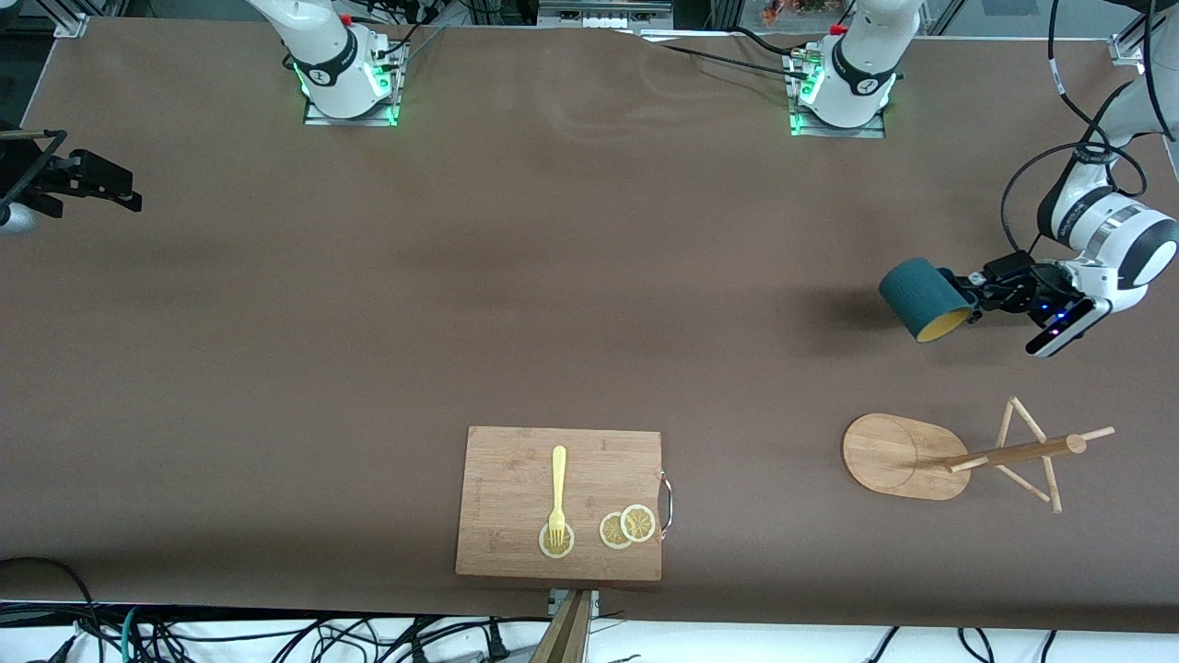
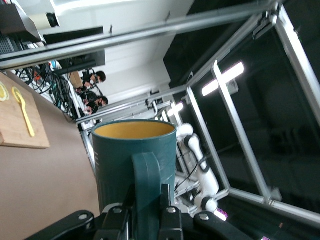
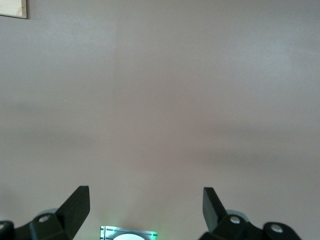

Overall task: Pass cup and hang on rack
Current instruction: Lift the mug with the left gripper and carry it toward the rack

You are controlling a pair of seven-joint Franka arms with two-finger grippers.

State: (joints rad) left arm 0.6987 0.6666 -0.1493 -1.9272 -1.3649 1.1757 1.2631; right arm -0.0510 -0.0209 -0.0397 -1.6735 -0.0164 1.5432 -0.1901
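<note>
The left gripper (image 1: 974, 296) pinches the handle of the dark teal-blue mug with a yellowish inside (image 1: 924, 297), held tipped on its side in the air at about twelve o'clock from the light wooden mug tree (image 1: 958, 456), which stands at the left arm's end of the brown table (image 1: 553, 276). The right gripper (image 3: 146, 206) waits over bare table at the right arm's end, fingers spread wide.

My left gripper (image 1: 978, 296) hangs in the air at my left arm's end of the table, fingers clamped on the mug's handle. My right gripper (image 3: 146, 205) waits over the table, fingers spread wide.
</note>
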